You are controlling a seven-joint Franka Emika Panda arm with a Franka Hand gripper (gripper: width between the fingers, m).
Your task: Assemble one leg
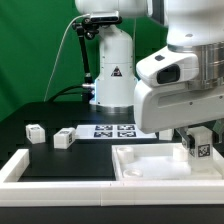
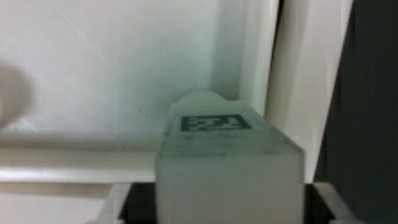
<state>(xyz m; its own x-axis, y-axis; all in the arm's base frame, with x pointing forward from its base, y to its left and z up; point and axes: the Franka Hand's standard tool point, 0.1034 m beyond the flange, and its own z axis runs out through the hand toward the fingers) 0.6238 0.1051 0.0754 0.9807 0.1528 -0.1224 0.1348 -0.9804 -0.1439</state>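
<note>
White plastic leg (image 1: 200, 150) clamped upright in hand (image 1: 199, 141), jaws narrow against its two sides. Square black-and-white tag (image 2: 214, 124) on the face turned toward the wrist camera. Held over the recess of large white tray (image 1: 150, 168), close to an inner wall near a corner, at the exterior view's right. Contact with tray floor: cannot tell. Tray resting on black desk (image 1: 60, 160). Farther out, toward the exterior view's left, first loose block (image 1: 65, 138) and second loose block (image 1: 35, 132) on desk, well apart from tray. Marker board (image 1: 115, 130) just beside first loose block, before white robot base (image 1: 110, 75).
</note>
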